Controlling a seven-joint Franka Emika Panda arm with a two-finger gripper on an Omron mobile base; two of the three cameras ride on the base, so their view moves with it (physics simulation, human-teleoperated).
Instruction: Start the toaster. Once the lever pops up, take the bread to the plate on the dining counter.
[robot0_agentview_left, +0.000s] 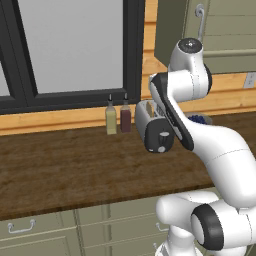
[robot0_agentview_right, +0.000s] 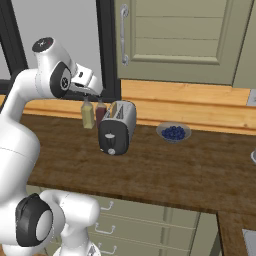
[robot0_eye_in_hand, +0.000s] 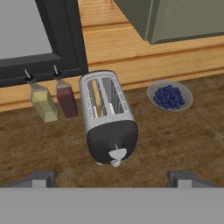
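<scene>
Silver toaster (robot0_eye_in_hand: 107, 118) sits dead ahead, gripper (robot0_eye_in_hand: 111, 177) hovering spread wide and empty, and a sloppy descent could miss the small lever (robot0_eye_in_hand: 116, 154), nudging the nearby bottles (robot0_eye_in_hand: 54, 99).

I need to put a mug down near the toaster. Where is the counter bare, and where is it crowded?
Bare wood lies in front of the toaster toward the counter edge, and between it and the blueberry bowl. It is crowded to its other side, where two bottles stand close together against the wall.
</scene>
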